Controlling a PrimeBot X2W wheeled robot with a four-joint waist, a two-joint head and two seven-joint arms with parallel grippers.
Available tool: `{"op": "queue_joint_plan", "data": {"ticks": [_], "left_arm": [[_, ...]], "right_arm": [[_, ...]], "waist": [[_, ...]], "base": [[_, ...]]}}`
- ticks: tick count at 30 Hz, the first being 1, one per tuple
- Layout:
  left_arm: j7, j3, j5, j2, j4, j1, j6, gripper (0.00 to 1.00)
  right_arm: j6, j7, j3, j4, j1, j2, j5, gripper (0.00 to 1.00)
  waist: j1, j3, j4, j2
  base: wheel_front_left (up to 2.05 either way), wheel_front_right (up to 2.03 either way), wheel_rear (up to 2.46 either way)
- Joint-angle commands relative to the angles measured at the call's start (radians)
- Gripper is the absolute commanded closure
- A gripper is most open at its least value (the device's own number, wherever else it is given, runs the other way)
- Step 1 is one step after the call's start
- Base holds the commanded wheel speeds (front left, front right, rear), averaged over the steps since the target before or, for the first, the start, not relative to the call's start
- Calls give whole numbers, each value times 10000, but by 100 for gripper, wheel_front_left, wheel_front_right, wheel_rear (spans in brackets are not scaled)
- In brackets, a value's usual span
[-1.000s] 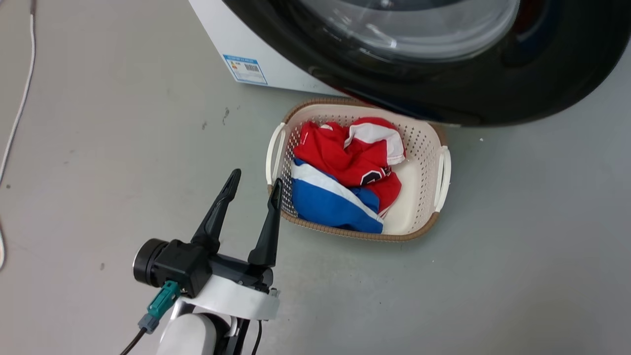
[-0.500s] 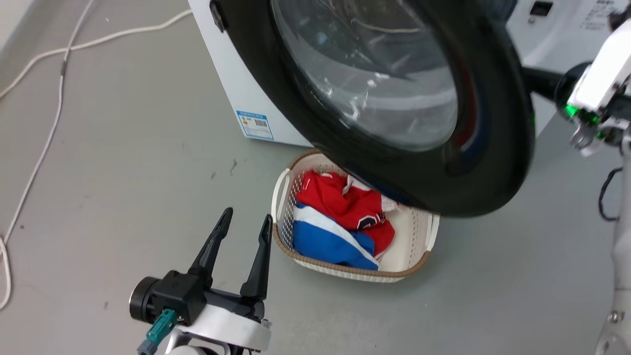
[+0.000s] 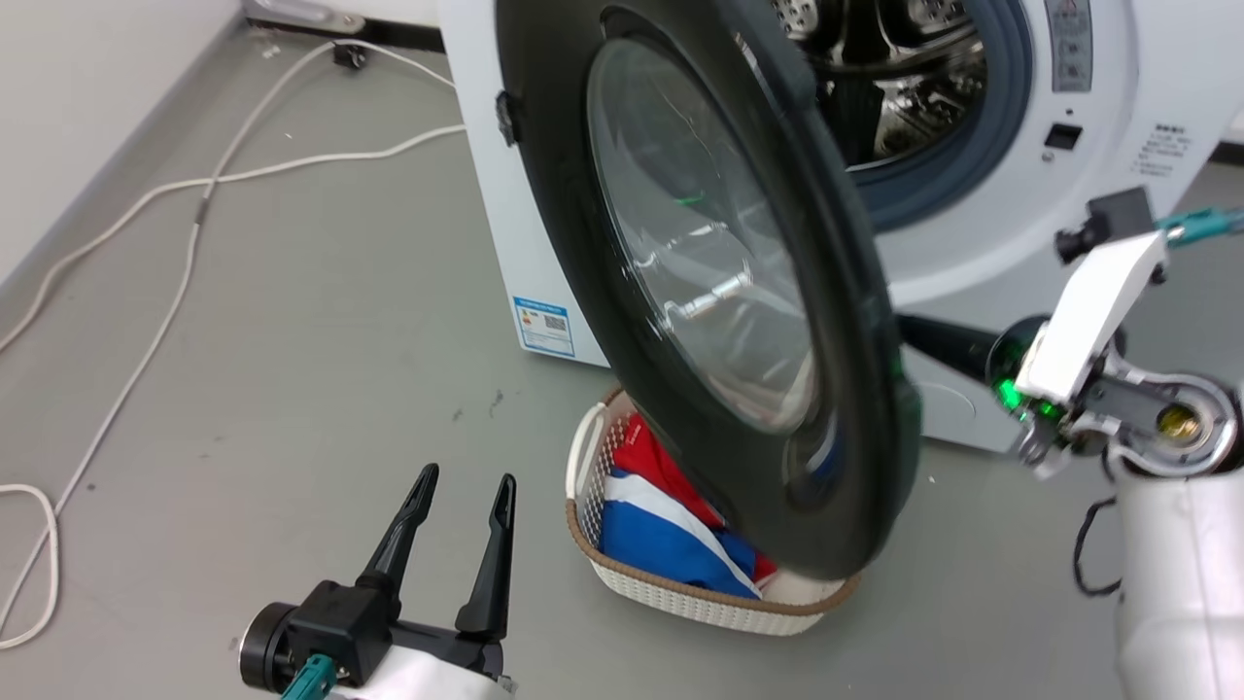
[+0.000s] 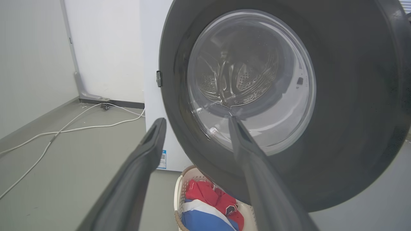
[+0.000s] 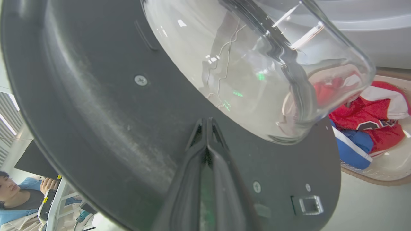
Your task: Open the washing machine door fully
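Pushing washing machine door (image 3: 709, 282), half-open at frame centre, with our right gripper (image 5: 205, 123) pinched closed, empty; left gripper (image 3: 465, 478) spread wide, idle. Risk: tips skid off its glossy face, door swings back.

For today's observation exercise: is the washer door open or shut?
Open: the door stands swung out from the washer, baring the drum opening.

Glossy black plastic on the washing machine door (image 3: 554, 194), clear smooth glass bowl (image 3: 700, 253) bulging at centre. Shiny perforated steel drum (image 3: 904, 87) behind. Cream plastic basket (image 3: 680, 598), soft red-and-blue cloth (image 3: 671, 530) inside, on a matt grey floor (image 3: 292, 340).
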Motion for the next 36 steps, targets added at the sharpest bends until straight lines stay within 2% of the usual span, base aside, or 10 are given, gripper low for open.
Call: {"op": "queue_joint_plan", "data": {"ticks": [1, 10, 21, 32, 36], "left_arm": [[-27, 46, 29, -10, -20, 132, 1, 0], [-27, 168, 109, -10, -15, 447, -9, 0], [-27, 102, 192, -10, 66, 575, -26, 0], [-27, 111, 234, -10, 104, 618, -28, 0], [-27, 141, 225, -10, 110, 619, -29, 0]], "right_arm": [[0, -33, 184, -152, 336, 164, 173, 100], [2, -403, 1153, -624, 1374, 327, 1047, 100], [2, -1458, 3421, -906, 1968, 317, 2410, 100], [0, -2224, 3963, -636, 1813, 310, 2619, 100], [0, -2577, 3834, -766, 1778, -149, 2136, 100]], "waist": [[1, -212, 184, 0], [1, -567, 672, 0], [1, -740, 1263, 0], [1, -757, 1411, 0], [1, -825, 1319, 0]], "base": [[0, 0, 0], [0, 0, 0], [0, 0, 0], [0, 0, 0], [0, 0, 0]]}}
